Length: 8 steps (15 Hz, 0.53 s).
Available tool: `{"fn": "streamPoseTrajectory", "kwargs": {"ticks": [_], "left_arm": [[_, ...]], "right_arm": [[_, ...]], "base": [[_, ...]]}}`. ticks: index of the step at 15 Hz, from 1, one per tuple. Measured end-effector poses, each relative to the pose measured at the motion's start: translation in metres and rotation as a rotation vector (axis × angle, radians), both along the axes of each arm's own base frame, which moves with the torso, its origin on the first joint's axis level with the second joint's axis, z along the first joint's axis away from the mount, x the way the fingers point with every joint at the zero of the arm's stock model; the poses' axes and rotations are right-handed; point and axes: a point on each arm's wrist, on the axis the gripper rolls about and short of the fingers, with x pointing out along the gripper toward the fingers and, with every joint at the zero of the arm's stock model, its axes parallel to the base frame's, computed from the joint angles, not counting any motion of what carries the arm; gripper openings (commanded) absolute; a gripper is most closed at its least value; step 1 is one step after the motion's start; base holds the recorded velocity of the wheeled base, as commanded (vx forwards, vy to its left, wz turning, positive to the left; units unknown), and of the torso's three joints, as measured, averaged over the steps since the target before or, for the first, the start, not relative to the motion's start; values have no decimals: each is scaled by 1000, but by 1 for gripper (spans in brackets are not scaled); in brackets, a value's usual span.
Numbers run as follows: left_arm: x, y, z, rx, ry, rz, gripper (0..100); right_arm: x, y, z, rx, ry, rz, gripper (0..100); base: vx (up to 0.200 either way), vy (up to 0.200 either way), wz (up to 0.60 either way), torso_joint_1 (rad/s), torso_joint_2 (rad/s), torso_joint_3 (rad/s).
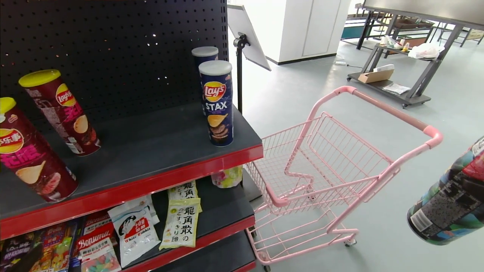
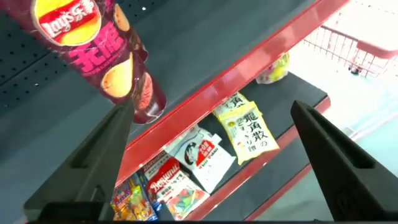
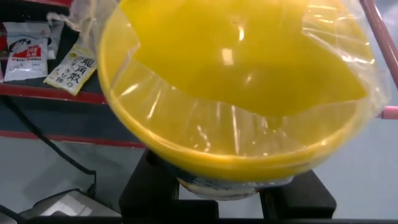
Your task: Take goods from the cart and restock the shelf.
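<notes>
The right gripper (image 3: 227, 190) is closed around a yellow-lidded chip canister (image 1: 450, 198), held in the air right of the pink cart (image 1: 389, 109), while the left gripper (image 2: 210, 149), wide open and holding nothing, hangs at the shelf (image 1: 151, 143) edge near a maroon chip can (image 2: 106, 62).

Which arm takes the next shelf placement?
Right, likely. The right gripper holds a yellow-lidded can out beside the cart. The left gripper is at the shelf, fingers open and empty, and the cart looks empty.
</notes>
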Motion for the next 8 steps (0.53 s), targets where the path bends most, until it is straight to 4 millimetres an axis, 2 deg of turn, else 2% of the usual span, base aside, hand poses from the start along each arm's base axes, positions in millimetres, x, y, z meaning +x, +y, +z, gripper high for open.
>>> {"fn": "streamPoseTrajectory", "kwargs": {"ticks": [6, 8], "left_arm": [[-1, 0, 1, -1, -6, 0, 100], [-1, 0, 1, -1, -7, 0, 100]], "right_arm": [[-1, 0, -4, -9, 10, 2, 0], [-2, 0, -7, -10, 15, 1, 0]], "base": [[0, 0, 600, 9, 4, 2], [0, 0, 0, 0, 0, 0]]}}
